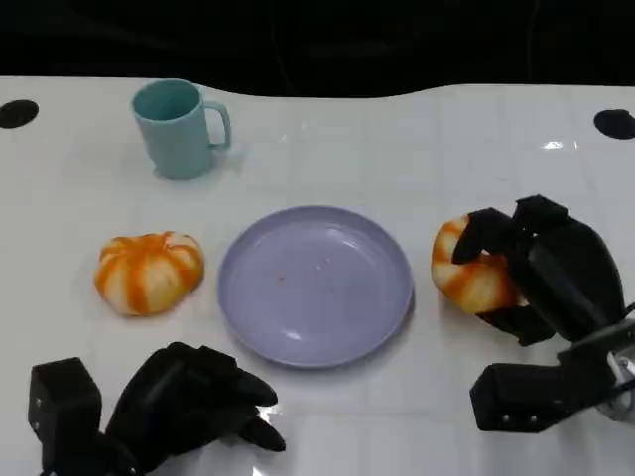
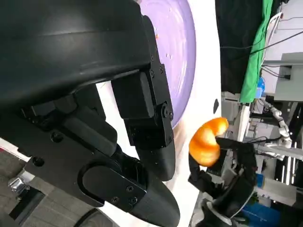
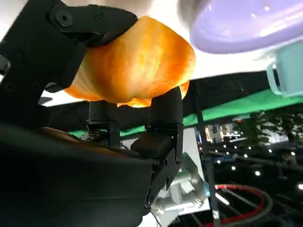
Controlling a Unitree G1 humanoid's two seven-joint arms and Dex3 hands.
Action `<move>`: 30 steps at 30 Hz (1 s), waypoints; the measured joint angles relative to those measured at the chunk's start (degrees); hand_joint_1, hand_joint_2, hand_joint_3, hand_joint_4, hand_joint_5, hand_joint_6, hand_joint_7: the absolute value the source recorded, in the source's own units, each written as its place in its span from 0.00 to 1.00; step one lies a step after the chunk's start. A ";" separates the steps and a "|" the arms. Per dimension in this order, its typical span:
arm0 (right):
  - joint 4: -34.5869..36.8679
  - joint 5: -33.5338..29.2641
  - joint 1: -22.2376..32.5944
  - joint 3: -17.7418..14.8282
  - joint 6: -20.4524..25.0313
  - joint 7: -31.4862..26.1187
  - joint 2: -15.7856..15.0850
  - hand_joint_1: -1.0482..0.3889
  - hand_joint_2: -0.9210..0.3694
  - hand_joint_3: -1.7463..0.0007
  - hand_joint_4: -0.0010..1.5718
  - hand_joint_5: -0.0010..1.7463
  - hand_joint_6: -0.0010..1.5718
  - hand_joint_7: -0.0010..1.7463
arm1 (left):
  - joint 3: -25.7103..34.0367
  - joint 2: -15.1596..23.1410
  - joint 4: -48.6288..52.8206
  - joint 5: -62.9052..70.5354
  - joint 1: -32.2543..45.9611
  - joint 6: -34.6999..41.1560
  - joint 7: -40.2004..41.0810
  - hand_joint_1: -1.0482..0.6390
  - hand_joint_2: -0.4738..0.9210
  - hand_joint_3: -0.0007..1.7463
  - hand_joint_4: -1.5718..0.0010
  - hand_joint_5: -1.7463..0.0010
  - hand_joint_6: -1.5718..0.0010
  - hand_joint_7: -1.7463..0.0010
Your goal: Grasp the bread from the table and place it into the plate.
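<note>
- The right hand gripped a bread, fingers wrapped over its top and under its side, just right of the plate.
- In the right wrist view, the bread sat clamped between black fingers on both sides, with the plate's rim close beyond it.
- Whether the bread touched the table or was lifted off it could not be told.
- The left hand rested low at the near left edge, fingers curled in, holding nothing.
- A second bread lay on the table just left of the plate, apart from the left hand.
- The plate held no bread, only a few crumbs.
- A teal mug stood upright behind the plate, to the left, handle toward the right.
- In the left wrist view, the plate and the gripped bread showed beyond the left hand.
</note>
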 measured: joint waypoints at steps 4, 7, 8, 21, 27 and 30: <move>-2.53 0.35 -0.12 -0.03 -0.42 0.48 0.12 0.62 0.54 0.15 0.64 1.00 0.49 1.00 | 0.00 -0.08 -0.01 0.00 0.00 -0.01 0.00 0.00 0.89 0.00 0.00 0.86 0.00 0.99; -5.04 0.96 -0.11 -0.04 -0.71 1.88 0.57 0.59 0.53 0.14 0.65 1.00 0.50 1.00 | -0.01 -0.08 -0.05 0.01 0.02 -0.03 0.14 0.00 0.90 0.00 0.00 0.86 0.00 0.99; -6.14 1.37 -0.09 -0.07 -0.87 2.60 0.92 0.59 0.53 0.14 0.65 1.00 0.50 1.00 | 0.00 -0.05 -0.06 0.02 0.05 -0.11 0.15 0.00 0.90 0.00 0.00 0.86 0.00 0.99; -16.02 3.72 0.63 0.05 -0.70 13.53 6.78 0.61 0.52 0.16 0.64 1.00 0.49 1.00 | -0.28 0.14 -1.15 -0.06 0.76 0.28 0.14 0.00 0.89 0.00 0.00 0.87 0.00 0.99; -14.66 3.67 -1.22 0.49 -1.09 16.35 9.38 0.63 0.52 0.20 0.63 1.00 0.48 1.00 | -0.42 0.14 -2.37 -0.06 1.19 0.94 0.15 0.00 0.89 0.00 0.00 0.86 0.00 0.99; -12.54 3.69 -2.61 0.55 -1.34 17.35 10.35 0.64 0.51 0.20 0.62 1.00 0.48 1.00 | -0.50 0.15 -2.81 -0.06 1.38 1.09 0.15 0.00 0.89 0.00 0.00 0.86 0.00 0.99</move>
